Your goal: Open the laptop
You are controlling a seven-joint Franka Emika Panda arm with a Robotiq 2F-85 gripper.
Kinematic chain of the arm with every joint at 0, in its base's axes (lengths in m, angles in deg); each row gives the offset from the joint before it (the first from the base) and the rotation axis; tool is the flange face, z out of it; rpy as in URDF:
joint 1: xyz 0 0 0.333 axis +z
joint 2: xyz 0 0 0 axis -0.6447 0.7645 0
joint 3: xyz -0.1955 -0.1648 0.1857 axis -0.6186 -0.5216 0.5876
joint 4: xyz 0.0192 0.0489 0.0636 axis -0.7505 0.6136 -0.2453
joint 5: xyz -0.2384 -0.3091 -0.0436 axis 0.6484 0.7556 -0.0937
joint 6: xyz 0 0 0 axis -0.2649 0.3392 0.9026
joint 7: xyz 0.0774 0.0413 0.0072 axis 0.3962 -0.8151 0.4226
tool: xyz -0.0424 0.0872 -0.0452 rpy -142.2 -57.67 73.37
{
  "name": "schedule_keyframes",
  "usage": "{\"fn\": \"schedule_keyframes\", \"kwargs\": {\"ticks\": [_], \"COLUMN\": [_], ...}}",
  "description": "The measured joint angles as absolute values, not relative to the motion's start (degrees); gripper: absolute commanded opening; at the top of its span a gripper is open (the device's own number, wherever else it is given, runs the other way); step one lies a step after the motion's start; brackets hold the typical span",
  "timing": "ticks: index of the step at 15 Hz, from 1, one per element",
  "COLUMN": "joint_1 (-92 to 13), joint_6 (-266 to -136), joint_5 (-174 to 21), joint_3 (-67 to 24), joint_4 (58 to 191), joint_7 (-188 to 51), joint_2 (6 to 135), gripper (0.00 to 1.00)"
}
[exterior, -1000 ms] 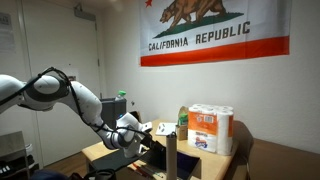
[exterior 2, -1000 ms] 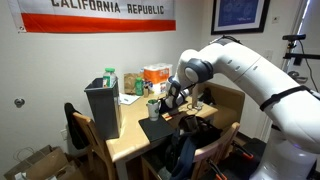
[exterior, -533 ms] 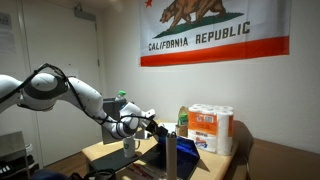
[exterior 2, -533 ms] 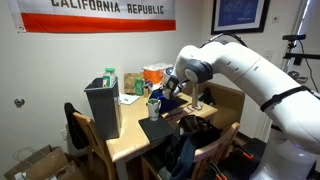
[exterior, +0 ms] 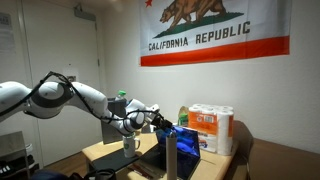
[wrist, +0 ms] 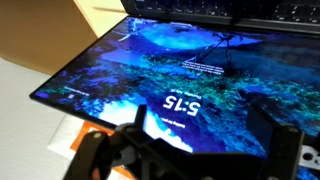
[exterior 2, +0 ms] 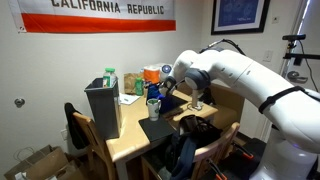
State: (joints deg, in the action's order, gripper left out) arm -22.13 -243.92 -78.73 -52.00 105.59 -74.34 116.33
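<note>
Blue-screened laptop (wrist: 180,60) stands open just beyond the spread-fingered tool (wrist: 200,128).

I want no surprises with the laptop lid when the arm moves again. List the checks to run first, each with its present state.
1. Lid of the laptop is raised and the screen is lit: ok.
2. The gripper is open, with its fingers wide apart: ok.
3. Contact between the gripper and the lid edge: cannot tell.
4. Visible strip of the keyboard is free of objects: ok.
5. The silver bottle stands close by the laptop and may be in the arm's way: not ok.
6. Room between the lid and the paper-towel pack: cannot tell.
</note>
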Motion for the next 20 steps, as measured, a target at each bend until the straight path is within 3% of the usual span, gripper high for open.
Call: {"fn": "schedule_keyframes", "kwargs": {"ticks": [12, 20], "joint_1": [-31.2, -34.0], "joint_6": [-238.5, -231.2], "joint_5": [-78.8, -78.8], "joint_3": [-52.7, -46.9], "joint_4": [77.4, 72.7], "joint_7": [-79.1, -72.2], "joint_2": [132.6, 132.0], "gripper": [1.00, 1.00]}}
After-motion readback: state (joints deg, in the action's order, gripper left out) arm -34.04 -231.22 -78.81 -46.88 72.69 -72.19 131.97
